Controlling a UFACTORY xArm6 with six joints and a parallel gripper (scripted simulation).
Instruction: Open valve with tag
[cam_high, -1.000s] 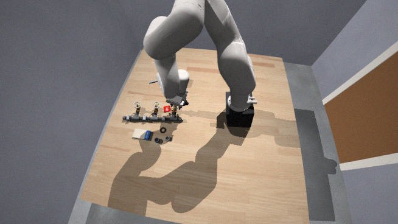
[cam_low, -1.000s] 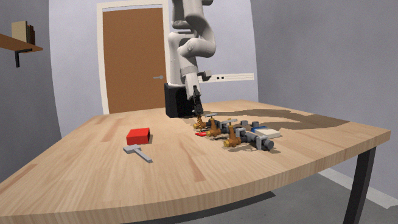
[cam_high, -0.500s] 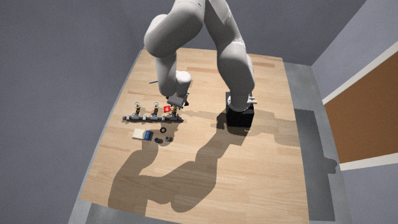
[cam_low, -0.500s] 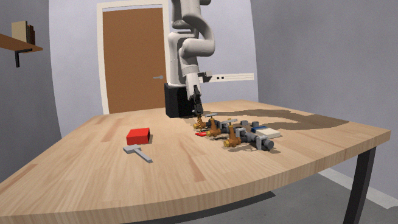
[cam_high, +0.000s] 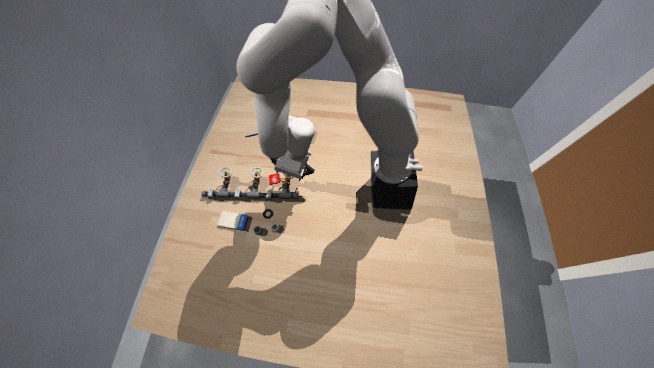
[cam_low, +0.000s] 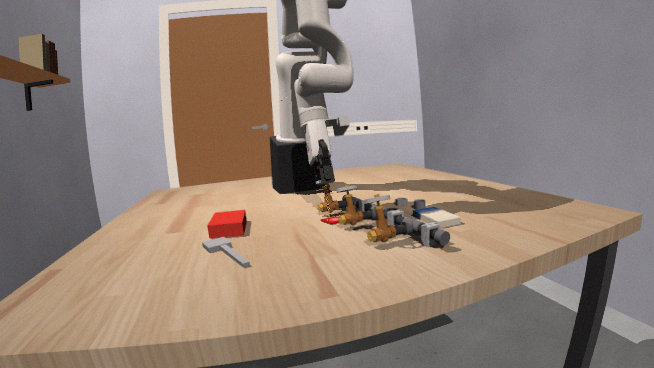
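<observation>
Three brass valves stand on a grey pipe manifold (cam_high: pixel 252 194). The left valve (cam_high: pixel 225 176) and the middle valve (cam_high: pixel 256 176) show their round handwheels. The right valve (cam_high: pixel 286 184) has a red tag (cam_high: pixel 274 178) chained to it; the tag lies on the table in the side view (cam_low: pixel 330 219). My gripper (cam_high: pixel 294 174) is open and hangs right over the right valve's handwheel, which it hides. In the side view the gripper (cam_low: pixel 325 179) stands just above that farthest valve (cam_low: pixel 328 201), fingers apart and holding nothing. The tag's number is too small to read.
A blue and white box (cam_high: pixel 233 220), a black ring (cam_high: pixel 267 217) and two small grey caps (cam_high: pixel 260 230) lie in front of the manifold. A red box (cam_low: pixel 227 223) and a grey hammer (cam_low: pixel 226 248) lie behind it. The black robot base (cam_high: pixel 394 192) stands to the right.
</observation>
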